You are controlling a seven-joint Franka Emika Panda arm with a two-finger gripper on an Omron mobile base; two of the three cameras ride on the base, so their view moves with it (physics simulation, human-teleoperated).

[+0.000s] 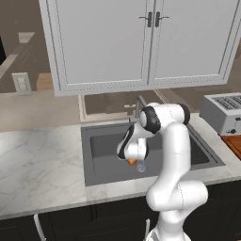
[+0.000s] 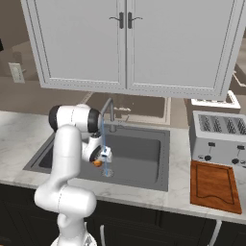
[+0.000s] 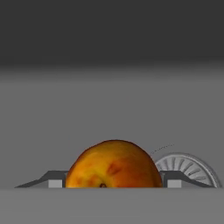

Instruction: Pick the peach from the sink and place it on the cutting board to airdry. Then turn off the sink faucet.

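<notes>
Orange-red, smooth, round peach (image 3: pixel 114 165) sits clamped between the gripper (image 3: pixel 113 183) fingertips, inside the dark grey sink (image 3: pixel 109 109), with the ribbed silver drain (image 3: pixel 186 168) just beyond its right side.

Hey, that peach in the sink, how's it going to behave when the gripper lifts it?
The peach looks round and smooth, so it may roll or slip if pinched off-centre. Water runs from the sink faucet, so it is probably wet and slicker. It fits between the fingers, so likely light.

The white-veined marble counter (image 2: pixel 19 129) holds a dark grey rectangular sink (image 2: pixel 139 149), a silver four-slot toaster (image 2: pixel 218 137) and a reddish-brown wooden cutting board (image 2: pixel 214 187) just before the toaster
</notes>
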